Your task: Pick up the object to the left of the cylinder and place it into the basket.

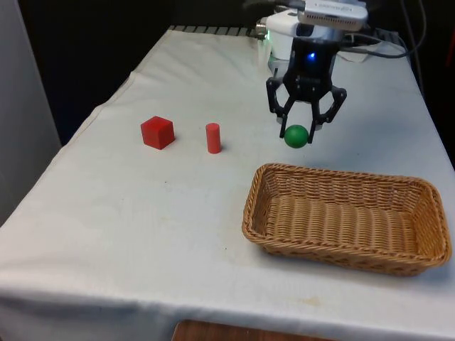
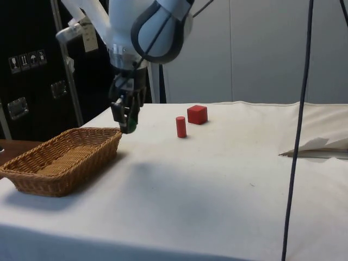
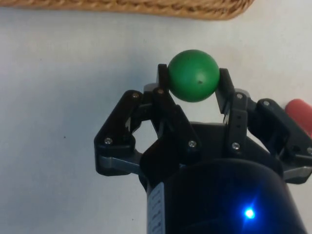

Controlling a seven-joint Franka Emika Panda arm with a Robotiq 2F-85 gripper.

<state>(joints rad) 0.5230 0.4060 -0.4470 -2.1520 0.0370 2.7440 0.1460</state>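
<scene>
1. Your gripper [image 1: 297, 134] is pinching the green ball [image 1: 296, 135], one finger on each side. The wrist view shows it best, with the ball [image 3: 193, 75] squeezed right at the fingertips.
2. The ball hangs low over the worktop [image 1: 142, 213], about midway between the near and far edges. It's clear of the cloth, not brushing it.
3. The basket [image 1: 341, 172] is what matters now. It sits close to the gripper on the side toward the worktop's near edge, taking up the corner on the front view's right. Its long axis runs along that near edge, so its long far rim faces the gripper.
4. I'd say the grab is done and the carry is what's left. You'd want some height first, because the rim looks about level with the ball in the side view.
5. The red cylinder [image 1: 212, 138] and red cube [image 1: 157, 132] stand off to the other side, toward the front view's left, well away from that path.
6. It's a round ball in a tip grip, so it could squirt out if you jerk it
</scene>
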